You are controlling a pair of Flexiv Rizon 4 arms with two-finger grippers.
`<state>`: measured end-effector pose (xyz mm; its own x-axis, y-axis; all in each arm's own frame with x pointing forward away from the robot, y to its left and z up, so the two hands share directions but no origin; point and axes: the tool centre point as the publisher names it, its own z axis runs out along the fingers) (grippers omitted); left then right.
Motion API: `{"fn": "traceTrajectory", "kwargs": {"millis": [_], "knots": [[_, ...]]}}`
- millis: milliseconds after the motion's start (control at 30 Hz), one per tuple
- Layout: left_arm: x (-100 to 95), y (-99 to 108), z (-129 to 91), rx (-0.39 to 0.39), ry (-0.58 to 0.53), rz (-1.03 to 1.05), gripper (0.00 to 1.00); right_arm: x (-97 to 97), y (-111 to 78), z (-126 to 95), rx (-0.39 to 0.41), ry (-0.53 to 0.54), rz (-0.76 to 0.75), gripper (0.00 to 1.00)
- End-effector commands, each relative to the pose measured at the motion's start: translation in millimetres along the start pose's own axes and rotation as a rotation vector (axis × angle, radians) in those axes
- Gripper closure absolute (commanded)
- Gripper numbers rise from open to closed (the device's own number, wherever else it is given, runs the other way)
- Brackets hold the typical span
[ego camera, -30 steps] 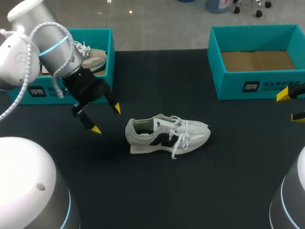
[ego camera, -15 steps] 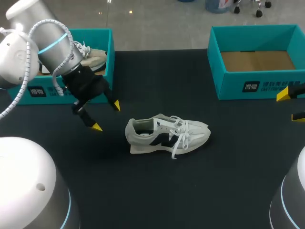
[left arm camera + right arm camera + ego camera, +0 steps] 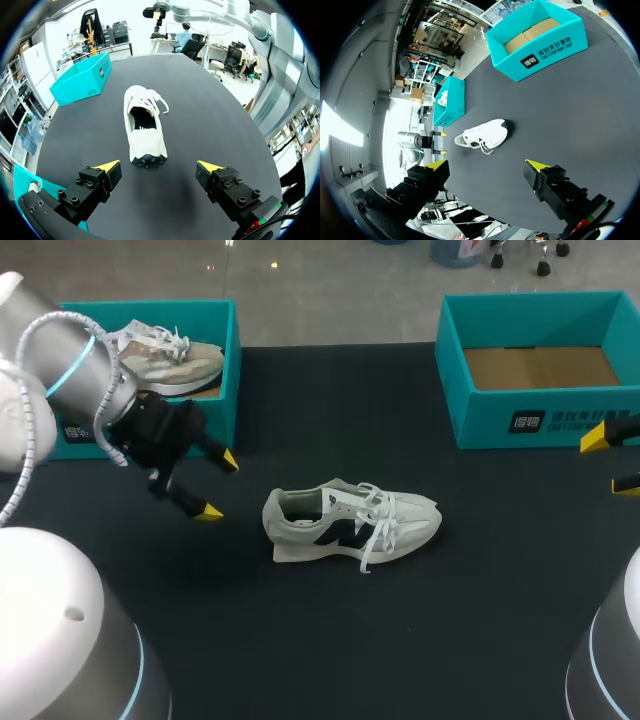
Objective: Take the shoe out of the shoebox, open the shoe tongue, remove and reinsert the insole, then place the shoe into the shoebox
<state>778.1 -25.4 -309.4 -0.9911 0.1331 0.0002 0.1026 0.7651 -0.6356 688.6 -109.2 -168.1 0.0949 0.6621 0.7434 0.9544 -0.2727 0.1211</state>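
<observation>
- Head view has our left arm coming in from the left side. Its wrist is bent down in front of the left shoebox, and its fingers point across the table toward the shoe.
- Our left gripper hovers just beside the shoe's heel end without touching it. Its two yellow-tipped fingers are spread wide and hold nothing.
- From the left wrist view we look straight along the shoe. The heel is nearest, just ahead of the gap between the fingers, and the toe points away. The opening faces up and the white laces lie loose over the front.
- The shoe stands on its sole on the dark table, about midway between the two boxes and outside both. It is pale grey and white with a dark side patch, heel toward our left arm and toe toward the right.
- A second shoe lies inside the left shoebox, behind our left arm.
- The right shoebox sits at the far right of the table and shows its brown cardboard floor.
- Our right gripper shows only as two yellow tips at the right edge, in front of that box and well apart from the shoe.
- In the right wrist view its fingers stand wide apart over bare table, gripping nothing, with the shoe well ahead of them.
</observation>
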Motion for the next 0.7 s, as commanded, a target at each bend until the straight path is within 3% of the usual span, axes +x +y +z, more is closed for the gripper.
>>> {"fn": "traceTrajectory", "kwargs": {"millis": [33, 100, 167, 700], "knots": [[12.6, 10.1, 6.4, 0.018, -0.213, -0.105, 0.0, 0.2, -1.6, -0.1, -0.002, -0.003, 0.001, 0.0], [12.8, 14.5, 8.4, -0.001, -0.204, -0.114, 0.0, 0.2, -1.6, -0.1, -0.002, -0.003, 0.001, 0.0], [11.8, 19.2, 13.3, -0.113, -0.141, -0.072, 0.0, 0.2, -1.6, -0.1, -0.002, -0.003, 0.001, 0.0], [11.8, 19.2, 13.3, -0.113, -0.141, -0.072, 0.0, 0.2, -1.6, -0.1, -0.002, -0.003, 0.001, 0.0]]}}
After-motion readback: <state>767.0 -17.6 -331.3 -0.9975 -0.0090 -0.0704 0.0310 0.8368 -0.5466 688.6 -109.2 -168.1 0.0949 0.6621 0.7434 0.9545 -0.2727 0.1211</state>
